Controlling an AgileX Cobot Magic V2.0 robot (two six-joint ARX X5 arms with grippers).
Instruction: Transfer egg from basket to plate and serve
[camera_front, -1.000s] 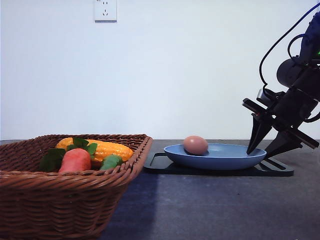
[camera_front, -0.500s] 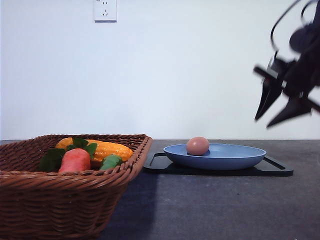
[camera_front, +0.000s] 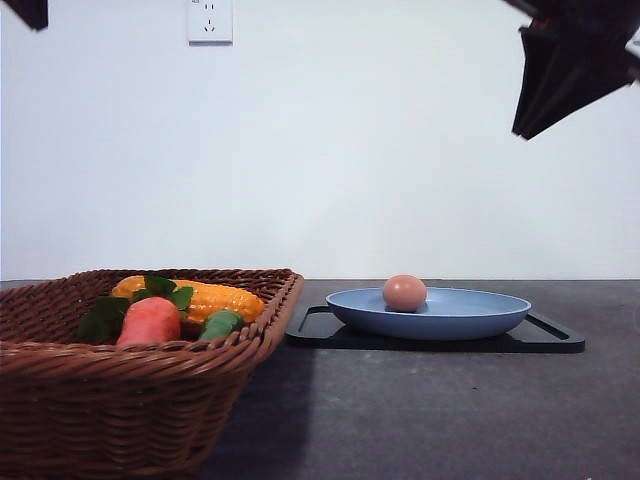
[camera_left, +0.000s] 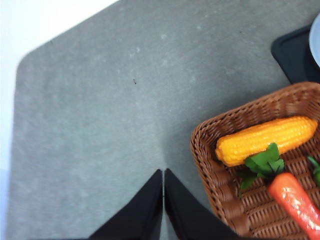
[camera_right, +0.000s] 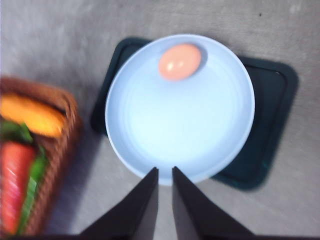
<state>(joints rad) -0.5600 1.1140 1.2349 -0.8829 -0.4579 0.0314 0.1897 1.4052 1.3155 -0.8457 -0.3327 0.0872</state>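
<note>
Nearest me sits the basket (camera_front: 130, 370), its braided rim framing a toy corn cob (camera_front: 200, 297) and a red-orange carrot (camera_front: 150, 320) with green leaves. My left gripper (camera_left: 163, 175) hangs high above the bare grey table (camera_left: 100, 100) just outside the basket's rim, fingers pressed together and holding nothing. Open tabletop spreads away from it on that side. Farther on, just beside the basket, a black tray (camera_front: 545, 338) carries the blue plate (camera_front: 460, 318), and the egg (camera_front: 404, 292) lies in the plate, close to its raised rim on the far side. My right gripper (camera_right: 165, 172) is raised well above the plate near its edge, fingers drawn almost together with only a thin slit between them, empty. Beyond the tray the table runs clear to the white wall (camera_front: 400, 150).
</note>
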